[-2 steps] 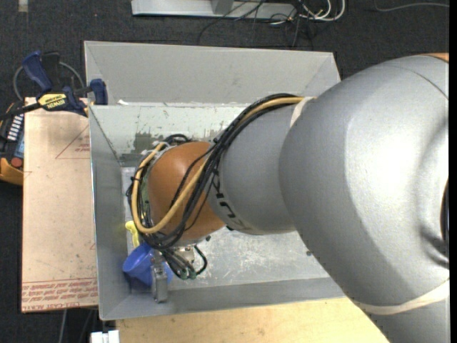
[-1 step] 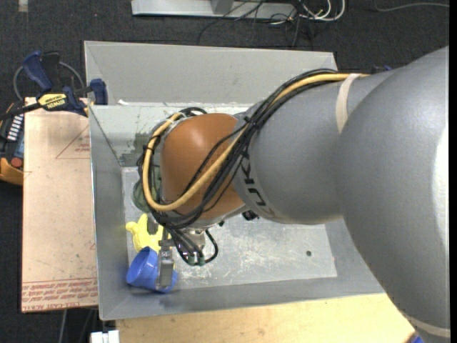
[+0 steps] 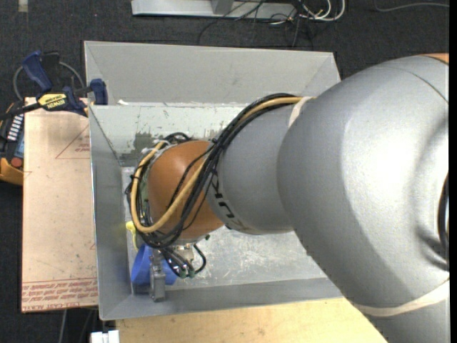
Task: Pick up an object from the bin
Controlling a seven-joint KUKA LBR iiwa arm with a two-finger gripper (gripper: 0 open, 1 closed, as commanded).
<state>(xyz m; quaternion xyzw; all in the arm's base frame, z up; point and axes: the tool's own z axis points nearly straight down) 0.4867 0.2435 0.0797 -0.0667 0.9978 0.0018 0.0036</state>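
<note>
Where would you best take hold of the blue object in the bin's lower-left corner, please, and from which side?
Probably the exposed lower end of the blue object, from straight above, closing across its narrow width. It lies beside the bin's left wall near the corner, so sideways approaches look blocked; its upper part is hidden under the orange wrist cover.

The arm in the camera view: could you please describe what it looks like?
The arm is made of thick, rounded silver-grey segments. Its wrist carries a domed orange cover, over which black and yellowish cables loop in a bundle. Black markings sit on the grey segment beside the cover.
</note>
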